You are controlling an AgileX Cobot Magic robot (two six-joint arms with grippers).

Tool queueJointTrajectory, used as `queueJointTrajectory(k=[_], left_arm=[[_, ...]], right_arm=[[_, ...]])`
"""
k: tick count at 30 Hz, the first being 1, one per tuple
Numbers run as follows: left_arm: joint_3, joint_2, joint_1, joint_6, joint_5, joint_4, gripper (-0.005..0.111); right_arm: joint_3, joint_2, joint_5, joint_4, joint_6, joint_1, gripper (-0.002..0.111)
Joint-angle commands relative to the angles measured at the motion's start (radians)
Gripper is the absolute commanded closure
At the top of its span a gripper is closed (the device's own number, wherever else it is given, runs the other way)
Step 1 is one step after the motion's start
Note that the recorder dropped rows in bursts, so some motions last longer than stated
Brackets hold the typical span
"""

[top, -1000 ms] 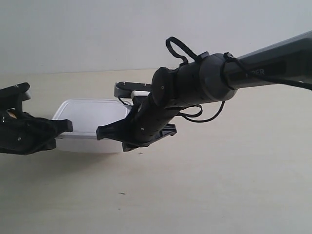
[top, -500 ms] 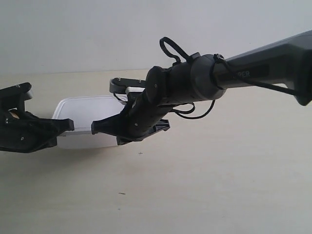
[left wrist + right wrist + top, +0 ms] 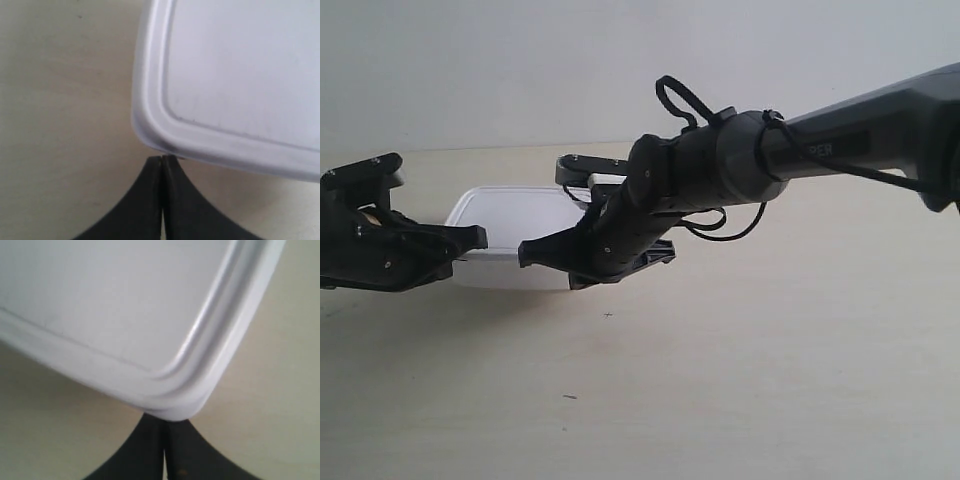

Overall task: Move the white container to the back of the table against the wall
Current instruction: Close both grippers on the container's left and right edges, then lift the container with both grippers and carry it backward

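Note:
The white container (image 3: 515,212) lies flat on the table (image 3: 770,380), short of the wall (image 3: 520,70). My left gripper (image 3: 480,238) is shut, and its closed tips (image 3: 163,159) touch the near edge beside one rounded corner of the white container (image 3: 240,75). My right gripper (image 3: 525,250) is also shut, its tips (image 3: 165,422) pressed against the other near corner of the white container (image 3: 115,305). Neither gripper holds anything. The right arm hides the container's right end in the exterior view.
A strip of bare table (image 3: 500,165) shows between the container and the wall. A few tiny dark specks (image 3: 608,315) mark the table in front of the arms. The right arm's cable loop (image 3: 682,100) stands above its wrist.
The container has slid back towards the wall and a little to the exterior view's right. Both shut grippers moved with it, staying against its near corners.

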Motion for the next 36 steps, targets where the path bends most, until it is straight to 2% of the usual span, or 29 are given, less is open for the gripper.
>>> queueJointTrajectory(k=[1, 15, 21, 28, 36], left_arm=[[-0.024, 0.013, -0.008, 0.001, -0.003, -0.007, 0.107], [-0.137, 0.09, -0.021, 0.041, 0.047, -0.004, 0.107], [-0.137, 0.108, -0.075, 0.042, -0.019, -0.002, 0.107], [-0.144, 0.141, -0.077, 0.042, -0.082, -0.002, 0.107], [-0.237, 0.201, -0.077, 0.039, -0.063, -0.004, 0.107]], right_arm=[[-0.007, 0.0, -0.037, -0.017, -0.005, -0.02, 0.108], [-0.017, 0.002, -0.105, -0.019, -0.052, -0.062, 0.108], [-0.124, 0.058, -0.028, -0.019, -0.052, -0.064, 0.108], [-0.169, 0.084, -0.016, -0.046, -0.052, -0.064, 0.108], [-0.169, 0.084, -0.035, -0.072, -0.052, -0.079, 0.108]])
